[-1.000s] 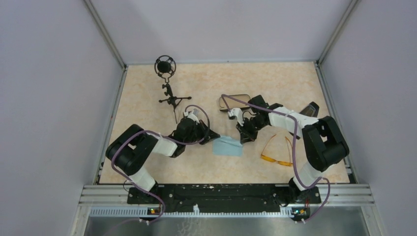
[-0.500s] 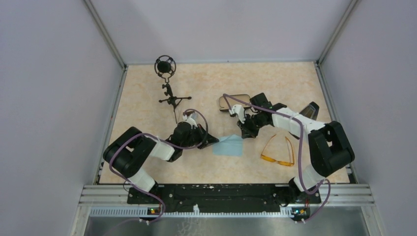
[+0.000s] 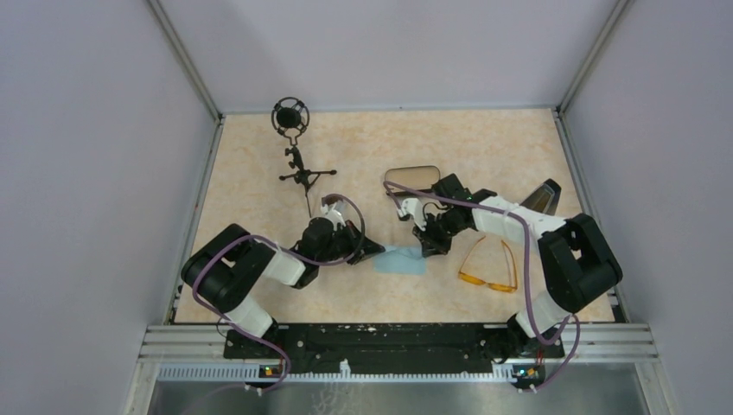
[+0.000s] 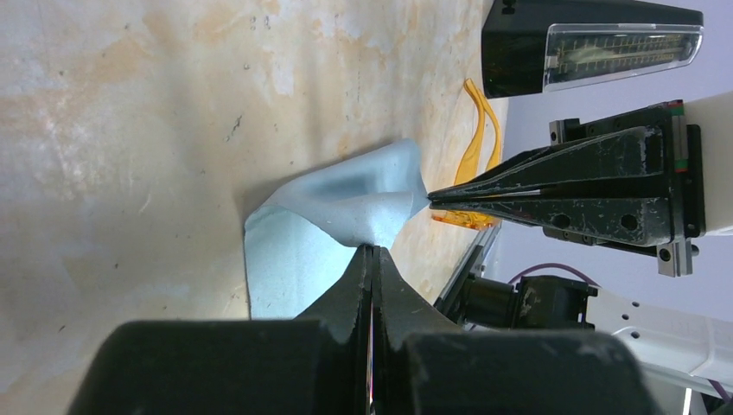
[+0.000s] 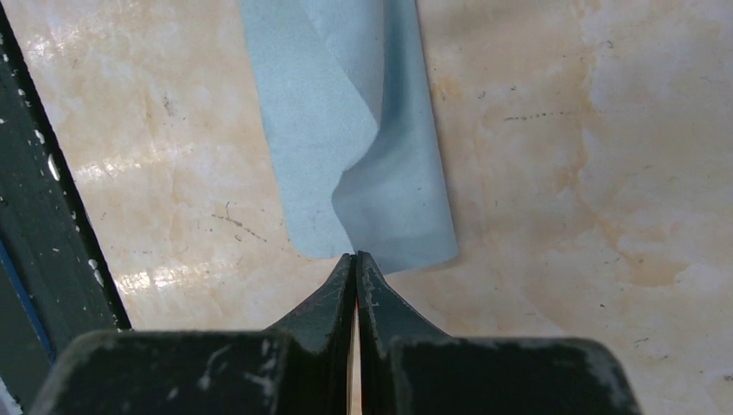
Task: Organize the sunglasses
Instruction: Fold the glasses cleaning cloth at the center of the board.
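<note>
The sunglasses [image 3: 489,267], with orange lenses and thin arms, lie open on the table to the right of my right gripper; the left wrist view shows them [image 4: 474,147] behind the cloth. A light blue cloth [image 3: 398,260] lies between my two grippers, partly lifted and folded over itself. My left gripper [image 3: 378,249] is shut on its left edge [image 4: 346,207]. My right gripper [image 3: 428,250] is shut on its right corner [image 5: 372,130]. The black case with tan lining [image 3: 412,176] lies open behind the right gripper.
A black microphone on a small tripod [image 3: 294,156] stands at the back left. A dark wedge-shaped object [image 3: 540,197] sits at the right edge near the right arm. The black rail [image 5: 52,216] runs along the table's near edge.
The cloth shows no clear change. My right gripper barely moved. My left gripper shifted slightly.
</note>
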Tool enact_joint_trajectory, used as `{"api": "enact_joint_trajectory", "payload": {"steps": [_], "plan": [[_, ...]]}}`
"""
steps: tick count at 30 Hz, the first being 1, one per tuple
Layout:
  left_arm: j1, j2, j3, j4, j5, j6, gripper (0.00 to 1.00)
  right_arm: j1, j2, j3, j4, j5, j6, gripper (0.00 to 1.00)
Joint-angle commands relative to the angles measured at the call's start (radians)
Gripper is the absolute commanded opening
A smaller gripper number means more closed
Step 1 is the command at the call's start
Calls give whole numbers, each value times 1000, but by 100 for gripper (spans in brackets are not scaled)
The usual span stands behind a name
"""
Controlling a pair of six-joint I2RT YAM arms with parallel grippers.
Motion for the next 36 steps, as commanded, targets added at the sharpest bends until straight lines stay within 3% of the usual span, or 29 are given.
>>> {"api": "enact_joint_trajectory", "payload": {"steps": [1,36], "plan": [[4,3,-28,80,20,-8,0,14,-30,-1,-11,-50,-30,0],[4,40,-81,123,29,-14,0,52,61,-14,-50,-101,-53,0]]}}
